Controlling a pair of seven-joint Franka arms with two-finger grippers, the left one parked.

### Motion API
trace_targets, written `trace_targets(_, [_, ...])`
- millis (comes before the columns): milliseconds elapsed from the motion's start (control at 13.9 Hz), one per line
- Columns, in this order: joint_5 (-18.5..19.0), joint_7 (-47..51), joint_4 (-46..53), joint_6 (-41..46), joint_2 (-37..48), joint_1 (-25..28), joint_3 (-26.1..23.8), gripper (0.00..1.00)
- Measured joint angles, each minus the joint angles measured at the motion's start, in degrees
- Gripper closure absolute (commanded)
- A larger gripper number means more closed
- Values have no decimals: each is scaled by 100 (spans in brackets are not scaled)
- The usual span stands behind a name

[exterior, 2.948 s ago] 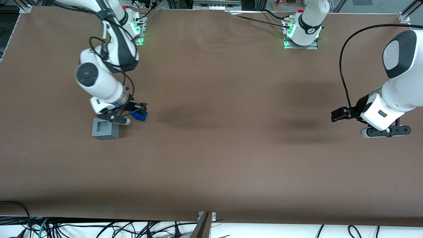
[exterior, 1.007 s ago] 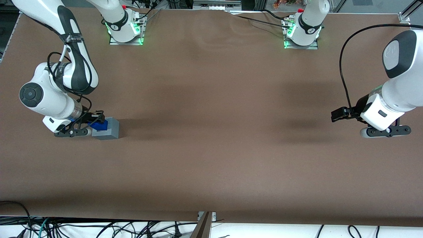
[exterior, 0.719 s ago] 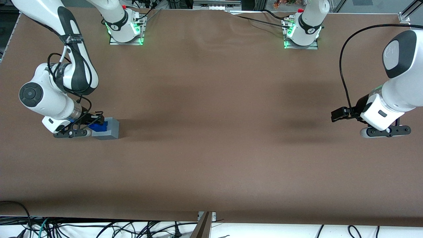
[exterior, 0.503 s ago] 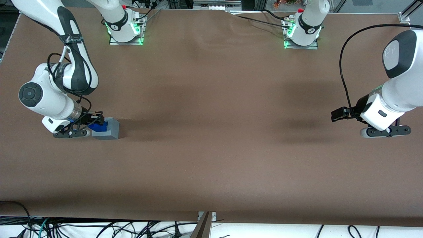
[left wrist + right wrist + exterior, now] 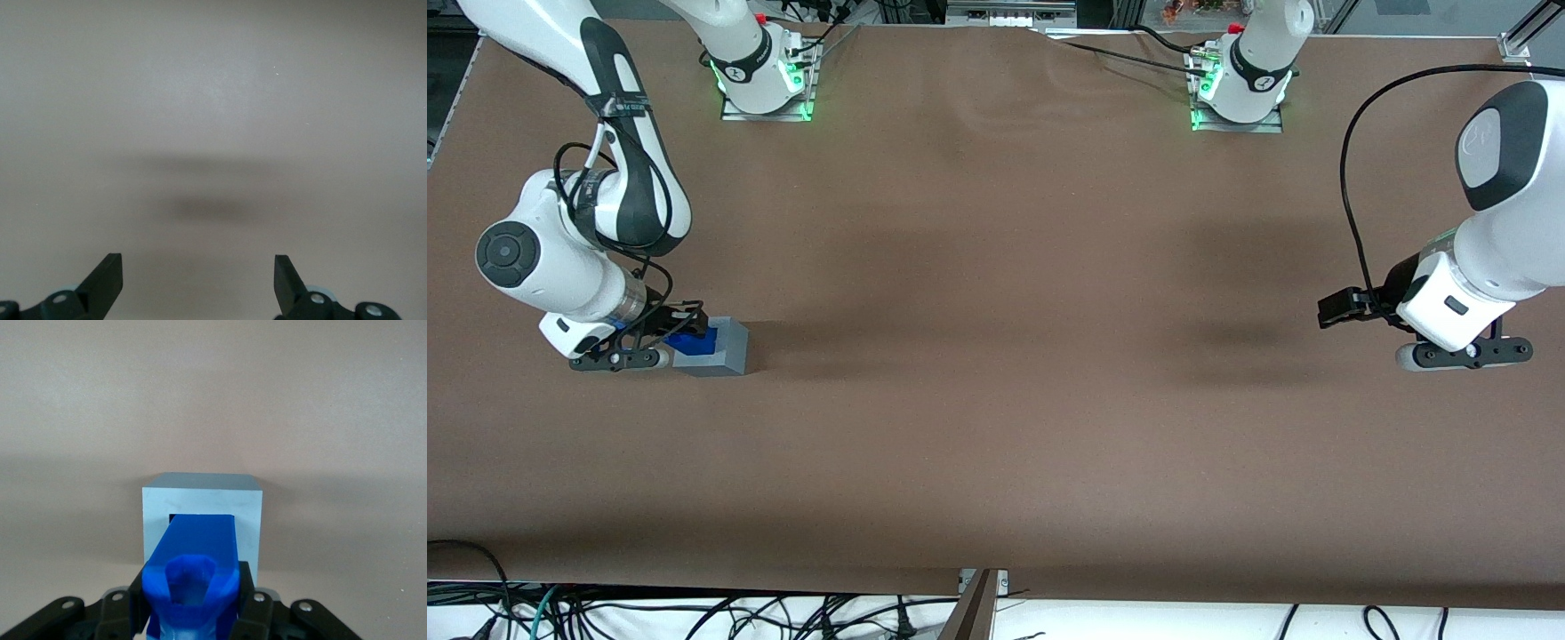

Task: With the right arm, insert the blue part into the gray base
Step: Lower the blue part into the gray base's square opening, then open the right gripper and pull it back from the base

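Since the brown-covered desk (image 5: 996,400) is bare elsewhere, I watch the frame's middle-left edge: the white right arm (image 5: 560,249) lies low beside the light-gray plastic cube base (image 5: 725,348). Its black claw (image 5: 193,603) is clamped on the small bright-blue plastic part (image 5: 193,567), nose entering the recess. It looks light, rigid and slick; I'd grip the flat flanks.

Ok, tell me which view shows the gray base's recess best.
The right wrist view: the gray base fills the middle, its square recess visible with the blue part, held in the pincer, tipped into it. In the front view the base is small, its recess hidden by the blue part and pincer. The left wrist view lacks it.
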State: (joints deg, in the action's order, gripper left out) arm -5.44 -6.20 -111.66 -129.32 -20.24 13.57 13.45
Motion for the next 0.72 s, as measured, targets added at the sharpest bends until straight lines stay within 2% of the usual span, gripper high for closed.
trace_targets(216, [-292,15,-1,-81,-56,0,-16,100])
trace_targets(431, [-338,14,15,-151,-157,3,-46,100])
trace_targets(503, [-338,14,15,-152,-158,2,-46,62])
trace_targets(575, [-338,14,15,-152,-158,2,-46,3])
trace_targets(719, [-338,14,14,-153,-158,2,-47,0])
